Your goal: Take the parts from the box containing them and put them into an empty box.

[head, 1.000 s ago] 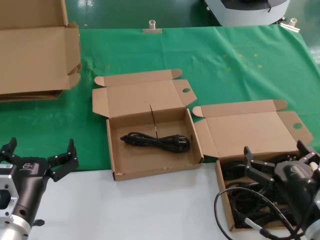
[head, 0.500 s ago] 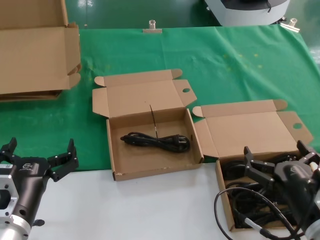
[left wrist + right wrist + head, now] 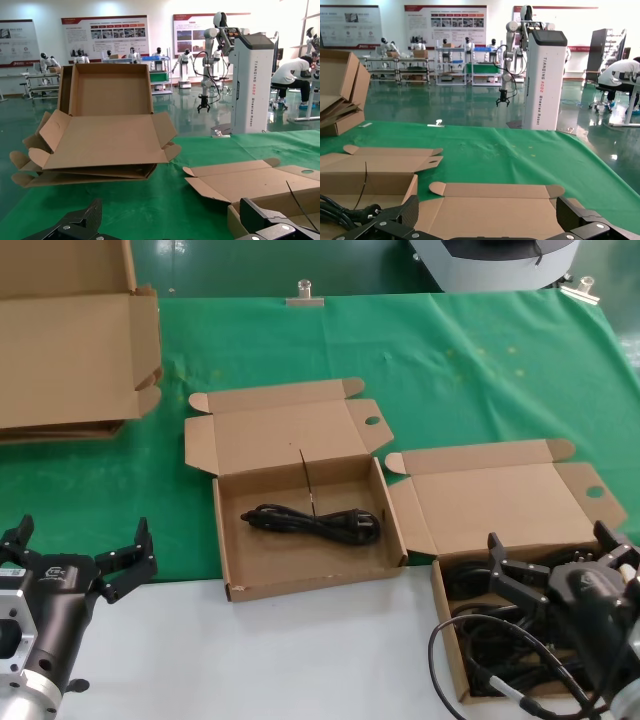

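Note:
The box containing the parts [image 3: 448, 640] lies open at the front right, with a tangle of black power cords [image 3: 480, 635] in it. My right gripper [image 3: 552, 550] hangs open just above those cords, nothing between its fingers. The other box [image 3: 228, 540] stands open in the middle and holds one coiled black cord [image 3: 312, 522]. In the right wrist view the open right gripper [image 3: 487, 222] faces the raised lid [image 3: 490, 210], and that single cord [image 3: 342, 210] shows at the side. My left gripper [image 3: 78, 545] waits open at the front left, over the cloth's edge; the left wrist view shows the left gripper [image 3: 170, 225] with nothing in it.
Larger open cardboard boxes [image 3: 70, 350] are stacked at the back left. A green cloth [image 3: 450, 370] covers the far table and a white surface [image 3: 300, 660] runs along the front. A metal clip [image 3: 305, 295] sits on the back edge.

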